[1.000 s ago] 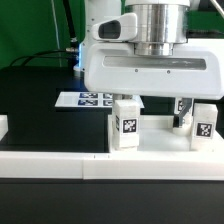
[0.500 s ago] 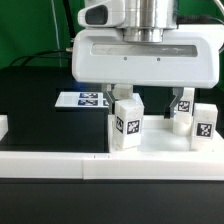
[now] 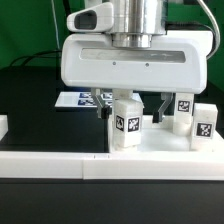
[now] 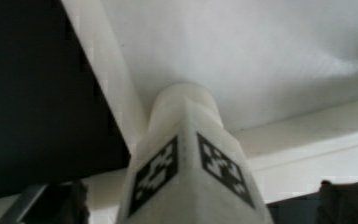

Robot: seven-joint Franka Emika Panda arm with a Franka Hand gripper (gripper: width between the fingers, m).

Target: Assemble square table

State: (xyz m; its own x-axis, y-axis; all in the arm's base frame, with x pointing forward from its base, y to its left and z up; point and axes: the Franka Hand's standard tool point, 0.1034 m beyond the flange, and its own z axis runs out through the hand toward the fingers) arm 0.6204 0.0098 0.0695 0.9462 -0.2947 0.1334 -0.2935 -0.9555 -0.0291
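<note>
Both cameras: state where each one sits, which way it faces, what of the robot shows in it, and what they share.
Exterior view: sits off the arm, low at table height, facing the white tabletop with upright legs on it and the marker board behind; the arm's wrist housing and the claw fill the upper frame.
Wrist view: sits on the wrist, looking down past the dark claw fingertips at the tabletop.
Shared: the tagged leg standing under the claw.
</note>
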